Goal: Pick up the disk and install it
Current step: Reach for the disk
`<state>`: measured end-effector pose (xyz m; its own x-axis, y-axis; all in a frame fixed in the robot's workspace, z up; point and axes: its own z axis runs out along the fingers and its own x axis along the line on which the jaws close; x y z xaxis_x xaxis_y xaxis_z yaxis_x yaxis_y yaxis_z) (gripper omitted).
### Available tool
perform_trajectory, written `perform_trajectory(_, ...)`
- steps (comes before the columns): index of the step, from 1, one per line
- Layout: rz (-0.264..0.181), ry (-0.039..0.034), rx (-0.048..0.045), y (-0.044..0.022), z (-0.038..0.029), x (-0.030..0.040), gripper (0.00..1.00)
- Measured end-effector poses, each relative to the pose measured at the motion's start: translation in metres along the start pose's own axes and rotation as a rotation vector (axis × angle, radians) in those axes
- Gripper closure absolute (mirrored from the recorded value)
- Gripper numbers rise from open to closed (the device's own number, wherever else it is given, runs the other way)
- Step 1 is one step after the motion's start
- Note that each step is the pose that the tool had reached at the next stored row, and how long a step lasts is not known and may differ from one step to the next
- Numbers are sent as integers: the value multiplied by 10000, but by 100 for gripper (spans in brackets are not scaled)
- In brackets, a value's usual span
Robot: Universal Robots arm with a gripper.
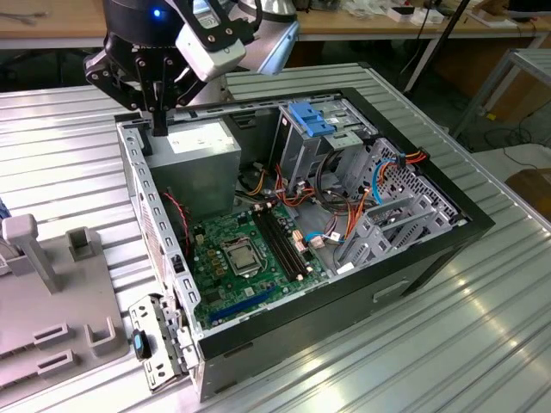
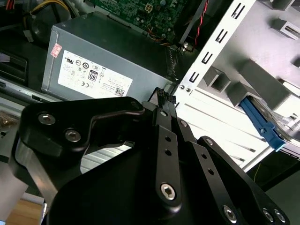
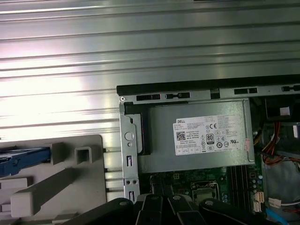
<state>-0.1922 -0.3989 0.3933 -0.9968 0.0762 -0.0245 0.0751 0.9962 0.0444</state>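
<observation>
Upper left in the exterior view, the empty, pressed-together gripper point(image 1: 159, 131) hangs over the computer case point(image 1: 405, 288), apart from the disk point(image 2: 259, 123).

The table point(image 1: 482, 327) is ribbed, silvery metal, and ceiling light glares in streaks along its grooves. Behind the table's far edge runs a wooden worktop point(image 1: 52, 21), with dark shadow beneath it. Off the table's far corner, at the exterior view's right, a metal frame point(image 1: 527, 58) stands on dark floor point(image 1: 516, 159) where cables point(image 1: 508, 133) trail.
</observation>
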Motion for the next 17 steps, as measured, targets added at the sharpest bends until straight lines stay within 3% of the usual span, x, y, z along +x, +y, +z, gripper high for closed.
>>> perform_trajectory(17,0,0,1,-13,-5,178,89)
